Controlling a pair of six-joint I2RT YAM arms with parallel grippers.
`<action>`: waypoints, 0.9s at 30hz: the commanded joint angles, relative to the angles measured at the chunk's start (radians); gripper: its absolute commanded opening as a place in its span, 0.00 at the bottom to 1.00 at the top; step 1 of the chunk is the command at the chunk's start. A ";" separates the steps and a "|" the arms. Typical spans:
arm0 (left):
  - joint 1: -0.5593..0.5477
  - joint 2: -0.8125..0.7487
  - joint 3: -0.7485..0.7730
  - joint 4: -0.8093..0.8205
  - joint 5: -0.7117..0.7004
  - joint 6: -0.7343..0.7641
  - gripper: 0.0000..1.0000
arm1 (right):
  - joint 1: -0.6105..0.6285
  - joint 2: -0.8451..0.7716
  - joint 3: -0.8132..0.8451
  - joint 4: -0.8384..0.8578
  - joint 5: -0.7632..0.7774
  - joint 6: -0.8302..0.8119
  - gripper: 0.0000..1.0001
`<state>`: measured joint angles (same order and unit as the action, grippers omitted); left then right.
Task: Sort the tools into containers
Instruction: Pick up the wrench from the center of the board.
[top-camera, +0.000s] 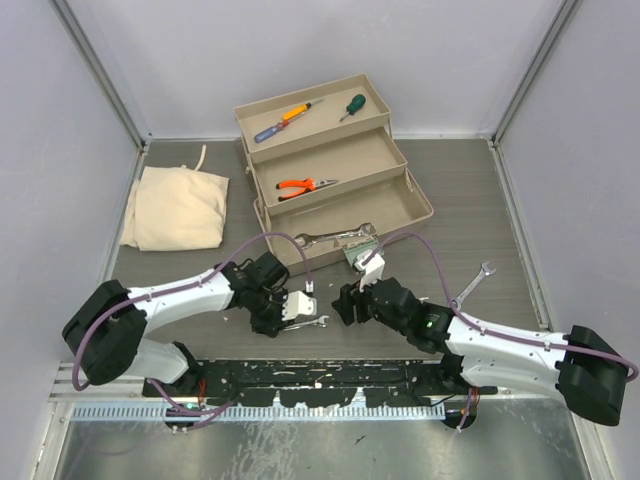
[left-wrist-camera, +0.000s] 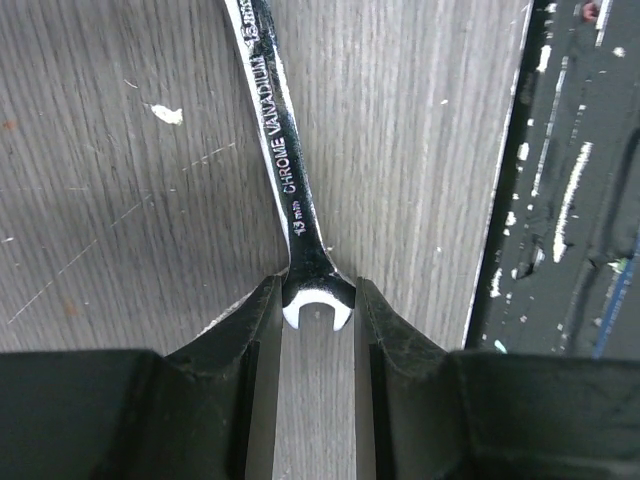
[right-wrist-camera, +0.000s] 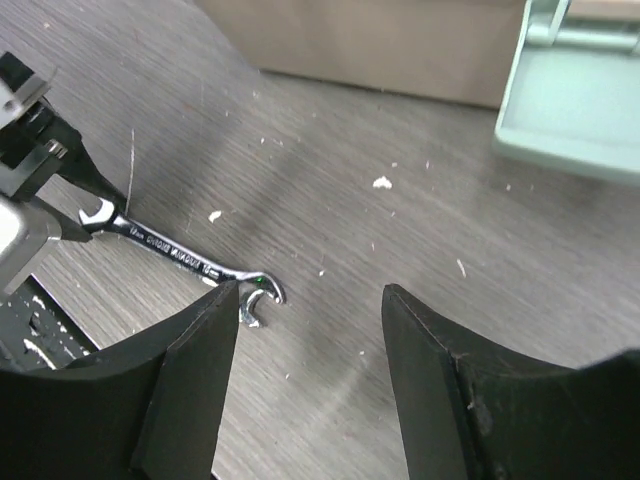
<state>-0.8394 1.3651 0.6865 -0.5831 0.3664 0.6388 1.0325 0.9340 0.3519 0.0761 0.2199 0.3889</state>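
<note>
Now left hand (left-wrist-camera: 318, 290) snug on one end of a wrench (left-wrist-camera: 290, 170); right hand (right-wrist-camera: 310, 295) agape, empty.

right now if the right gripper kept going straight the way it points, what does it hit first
Probably the bare table: the open right gripper tilts down at it, with nothing between its jaws. The open-end wrench lies beside one finger, and the toolbox wall stands farther on. Depth is unclear.

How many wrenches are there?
3. One wrench lies in the toolbox's front tray, a second wrench on the table at right, a third wrench near the front edge, its head between the fingers of the left hand. Others may be hidden.
</note>
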 joint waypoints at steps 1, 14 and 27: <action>0.051 0.016 0.072 -0.086 0.140 0.071 0.03 | 0.000 -0.042 -0.038 0.223 0.016 -0.172 0.64; 0.116 0.112 0.151 -0.150 0.210 0.144 0.03 | 0.092 0.080 -0.019 0.251 -0.224 -0.589 0.59; 0.128 0.109 0.149 -0.146 0.221 0.145 0.03 | 0.275 0.303 -0.022 0.422 -0.096 -0.917 0.58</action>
<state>-0.7193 1.4826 0.8024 -0.7177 0.5446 0.7696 1.2732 1.1797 0.3008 0.3767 0.0402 -0.3855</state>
